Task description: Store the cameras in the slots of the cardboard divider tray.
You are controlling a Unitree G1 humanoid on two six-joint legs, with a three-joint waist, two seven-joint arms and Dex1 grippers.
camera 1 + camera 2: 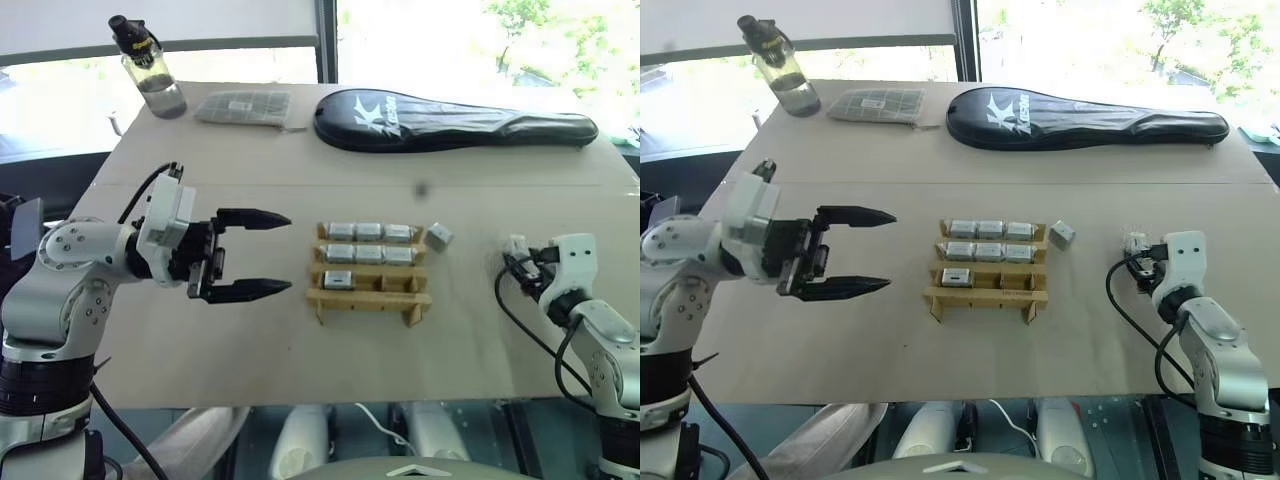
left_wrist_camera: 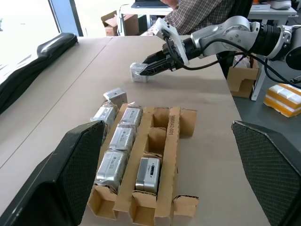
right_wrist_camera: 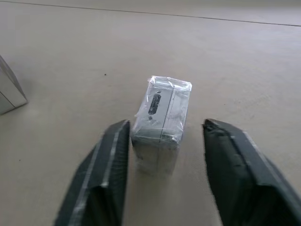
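Camera (image 3: 162, 110) lies end-on between my right gripper's (image 3: 162, 136) parted fingers, right of the cardboard divider tray (image 1: 370, 298); left gripper (image 1: 286, 252) gapes empty, farther off.

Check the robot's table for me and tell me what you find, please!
Surface: tan table, flat, no spills.
Job's things: cardboard divider tray holds seven cameras, some slots empty; one loose camera beside its far right corner; another camera lies at the right tool.
Clutter: water bottle, flat packet, black racket case along the far edge.
Grippers: left tool open, empty, left of the tray; right tool open, astride that camera.
Cables: black cable loops beside the right arm.
Surroundings: bright windows; a person's checked sleeve behind.
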